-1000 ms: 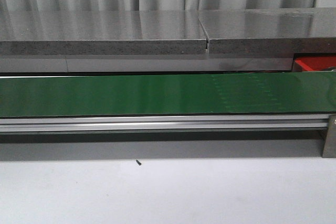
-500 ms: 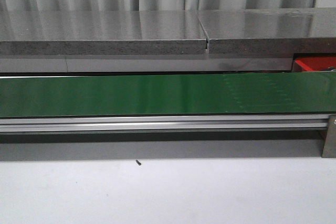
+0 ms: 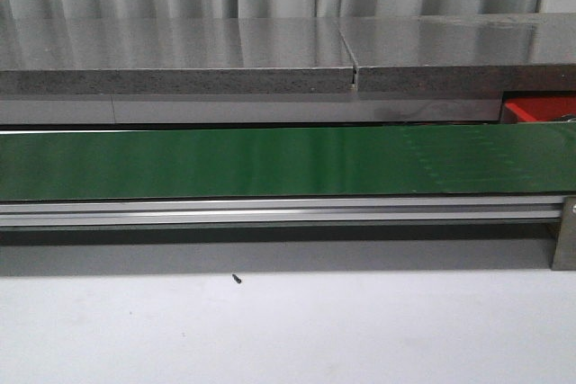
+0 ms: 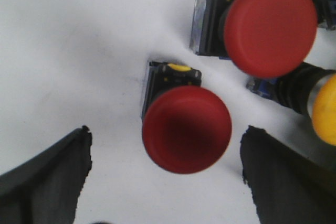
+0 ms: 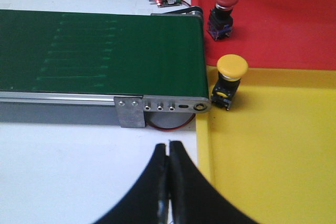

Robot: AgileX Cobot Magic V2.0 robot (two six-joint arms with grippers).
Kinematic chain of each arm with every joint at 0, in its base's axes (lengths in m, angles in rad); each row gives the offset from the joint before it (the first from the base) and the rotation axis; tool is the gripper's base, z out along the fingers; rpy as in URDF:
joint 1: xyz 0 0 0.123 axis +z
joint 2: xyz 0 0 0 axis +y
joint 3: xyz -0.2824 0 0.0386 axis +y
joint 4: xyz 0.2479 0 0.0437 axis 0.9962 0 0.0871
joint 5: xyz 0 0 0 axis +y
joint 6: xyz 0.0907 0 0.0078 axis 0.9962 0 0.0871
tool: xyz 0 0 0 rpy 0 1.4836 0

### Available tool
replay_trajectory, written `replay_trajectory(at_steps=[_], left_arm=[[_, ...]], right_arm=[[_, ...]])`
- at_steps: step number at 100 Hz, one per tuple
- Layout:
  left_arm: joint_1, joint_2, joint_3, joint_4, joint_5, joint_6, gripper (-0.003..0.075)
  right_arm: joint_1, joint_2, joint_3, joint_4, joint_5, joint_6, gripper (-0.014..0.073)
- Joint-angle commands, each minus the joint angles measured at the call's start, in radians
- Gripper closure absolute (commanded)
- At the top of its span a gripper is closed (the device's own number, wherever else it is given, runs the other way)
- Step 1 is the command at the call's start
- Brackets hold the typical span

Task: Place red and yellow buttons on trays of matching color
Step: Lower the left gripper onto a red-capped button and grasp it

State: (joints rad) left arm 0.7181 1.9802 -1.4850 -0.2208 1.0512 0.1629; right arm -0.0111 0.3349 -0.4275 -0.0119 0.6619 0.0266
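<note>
In the left wrist view my left gripper [image 4: 165,145] is open, its dark fingers [image 4: 47,171] standing either side of a red button [image 4: 186,128] on the white table. A second red button [image 4: 270,26] and a yellow button [image 4: 325,109] lie just beyond it. In the right wrist view my right gripper [image 5: 169,148] is shut and empty, over white table beside the yellow tray [image 5: 278,150]. A yellow button [image 5: 229,81] stands on the yellow tray near the belt end. A red button [image 5: 223,14] stands on the red tray [image 5: 294,30]. Neither gripper shows in the front view.
The green conveyor belt [image 3: 270,162] runs across the front view and ends beside the trays in the right wrist view [image 5: 94,51]. A grey shelf [image 3: 180,60] lies behind it. A corner of the red tray [image 3: 540,111] shows at the right. A small circuit board [image 5: 167,0] lies past the belt.
The faint marks on the green belt have drifted to the right. Nothing else has visibly changed in the front view.
</note>
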Motion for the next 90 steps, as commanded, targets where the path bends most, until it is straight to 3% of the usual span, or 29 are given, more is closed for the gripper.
replay_trajectory(at_steps=[1, 41, 90], left_arm=[[-0.004, -0.038, -0.023, -0.025, -0.033, 0.003, 0.0168], [-0.004, -0.023, -0.023, -0.027, -0.099, 0.003, 0.0491], [-0.039, -0.237, -0.023, 0.032, -0.079, 0.005, 0.0510]], right_arm=[[-0.001, 0.003, -0.025, -0.005, -0.071, -0.002, 0.0708], [-0.001, 0.003, -0.025, -0.005, -0.071, -0.002, 0.0708], [-0.001, 0.003, -0.025, -0.005, -0.071, -0.002, 0.0708]])
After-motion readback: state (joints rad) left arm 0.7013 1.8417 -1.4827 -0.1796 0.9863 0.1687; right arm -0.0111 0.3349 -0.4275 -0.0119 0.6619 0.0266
